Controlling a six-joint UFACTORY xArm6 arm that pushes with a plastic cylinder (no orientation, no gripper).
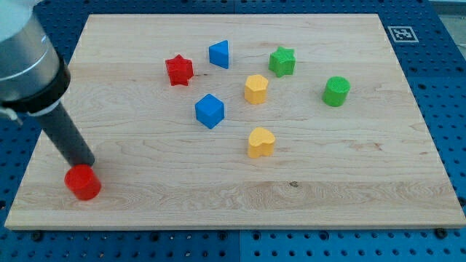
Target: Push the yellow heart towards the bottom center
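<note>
My tip (86, 166) is seen at the near left corner of the pale wooden counter (349, 196), at the lower end of the straight dark rod that slants down from the view's upper left. The tool is a plain rod with no parts to open or close, and nothing is clamped by it. The tip is placed right at the far edge of a red cylinder block (83, 182); whether the two actually touch cannot be told.

The yellow heart block (261, 142) is found near the middle of the counter, well apart from the tip and to its right. A blue cube block (210, 110) is set just to the left of the heart and farther back. A second yellow block (255, 89), its shape unclear, is set behind the heart. Farther back, a red star block (179, 70), a blue wedge-like block (219, 54) and a green star block (282, 61) are ranged from left to right. A green cylinder block (336, 91) is placed on the right.
</note>
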